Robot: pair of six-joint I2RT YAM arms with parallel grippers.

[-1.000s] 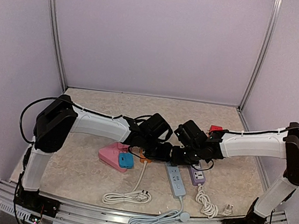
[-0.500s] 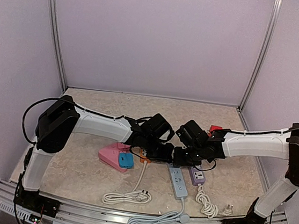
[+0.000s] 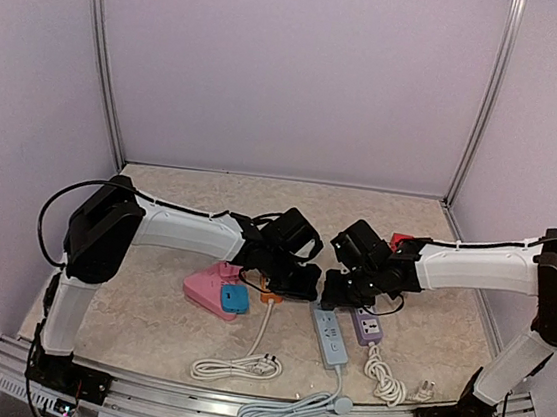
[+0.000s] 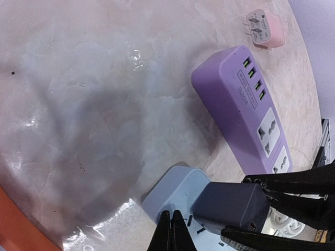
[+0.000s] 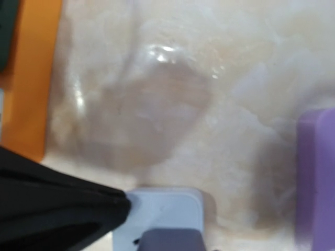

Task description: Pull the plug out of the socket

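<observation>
A light blue power strip point(image 3: 329, 335) lies in front of both arms. In the left wrist view a dark grey plug point(image 4: 233, 205) stands on the strip's far end point(image 4: 172, 196). I cannot tell whether its prongs are still in. My left gripper point(image 4: 171, 222) is shut and empty, its tips pressed on that end of the strip. My right gripper point(image 4: 234, 207) has one black finger on each side of the plug and is shut on it. In the top view the left gripper point(image 3: 299, 289) and right gripper point(image 3: 330, 297) nearly touch. The right wrist view shows the strip point(image 5: 162, 209), not its own fingers.
A purple power strip point(image 3: 367, 326) lies just right of the blue one, also in the left wrist view point(image 4: 241, 99). A pink and blue block point(image 3: 216, 294) and an orange piece point(image 3: 269, 294) sit to the left. White cables point(image 3: 240, 367) coil near the front edge. A pink plug point(image 4: 266, 31) lies further off.
The right wrist has shifted slightly right and back, showing more of the blue strip's top end. The left gripper stays pressed on the strip.
</observation>
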